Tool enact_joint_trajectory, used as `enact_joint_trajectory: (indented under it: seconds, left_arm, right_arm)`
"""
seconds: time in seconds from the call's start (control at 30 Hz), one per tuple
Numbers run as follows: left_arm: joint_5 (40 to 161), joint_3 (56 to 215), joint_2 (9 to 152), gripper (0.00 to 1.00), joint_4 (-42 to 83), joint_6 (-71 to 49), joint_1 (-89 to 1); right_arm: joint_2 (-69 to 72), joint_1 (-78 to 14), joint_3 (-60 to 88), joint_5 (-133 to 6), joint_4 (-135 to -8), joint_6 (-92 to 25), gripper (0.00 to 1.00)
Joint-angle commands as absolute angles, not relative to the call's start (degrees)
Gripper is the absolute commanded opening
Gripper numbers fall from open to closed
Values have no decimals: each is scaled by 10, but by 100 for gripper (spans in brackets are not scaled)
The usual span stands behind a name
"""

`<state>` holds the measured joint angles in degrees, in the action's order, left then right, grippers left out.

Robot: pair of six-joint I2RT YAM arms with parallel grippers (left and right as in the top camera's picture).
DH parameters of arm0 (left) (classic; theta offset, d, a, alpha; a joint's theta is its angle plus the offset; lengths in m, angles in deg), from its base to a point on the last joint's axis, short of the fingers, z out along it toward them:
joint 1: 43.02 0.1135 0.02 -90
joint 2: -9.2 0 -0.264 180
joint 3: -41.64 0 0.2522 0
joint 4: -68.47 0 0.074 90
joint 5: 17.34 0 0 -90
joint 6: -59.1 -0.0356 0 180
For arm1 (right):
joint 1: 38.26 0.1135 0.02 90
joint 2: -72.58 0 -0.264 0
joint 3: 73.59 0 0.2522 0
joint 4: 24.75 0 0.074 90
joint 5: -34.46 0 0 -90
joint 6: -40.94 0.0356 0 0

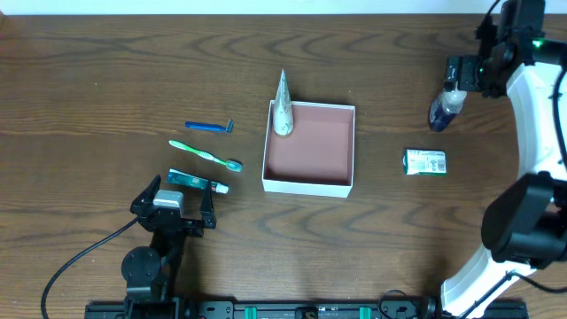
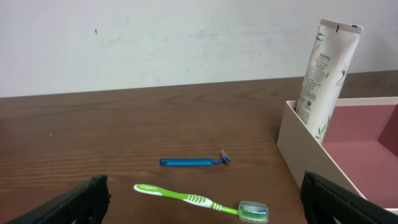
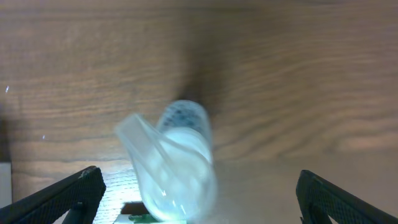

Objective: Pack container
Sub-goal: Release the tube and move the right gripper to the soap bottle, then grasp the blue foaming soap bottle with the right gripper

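Note:
The container [image 1: 309, 184] is a shallow square white box with a pink-brown inside, at the table's middle; its near wall shows in the left wrist view [image 2: 305, 155]. A white tube [image 1: 283, 106] stands upright in its far left corner [image 2: 326, 71]. My left gripper [image 1: 177, 198] is open and empty, raised well above the table, with a green toothbrush [image 2: 202, 200] ahead between its fingers [image 2: 205, 208]. My right gripper [image 1: 462, 74] is open at the far right, its fingers [image 3: 202, 196] wide apart around a small clear bottle of blue liquid [image 1: 445, 107], blurred in the right wrist view [image 3: 177, 165].
A blue razor [image 1: 210, 127] [image 2: 194, 162], the green toothbrush [image 1: 205, 155] and a teal and white tube [image 1: 197, 182] lie left of the container. A green-and-white packet [image 1: 425, 161] lies to its right. The left arm's cable trails to the front left edge.

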<state>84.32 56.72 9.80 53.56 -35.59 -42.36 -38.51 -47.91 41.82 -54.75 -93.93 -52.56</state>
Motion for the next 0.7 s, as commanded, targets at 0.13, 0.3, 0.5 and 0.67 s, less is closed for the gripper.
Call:
enact_joint_trajectory:
  seconds: [0.13,0.3,0.5,0.67]
  left_arm:
    - [851,556,95,98,517,-355,-421]
    - [851,556,95,98,517,-355,-421]
    - [851,556,95,98,517,-355,-421]
    - [851,556,95,98,517,-355,-421]
  right_arm:
    - [-435,-479,425,-601,-931,-579,92]
    - [-441,-479,425,-601,-931,-579,74]
    - [-441,-479,425,-599,-932,-577,50]
    - [-441,-479,425,-595,-935,-576,36]
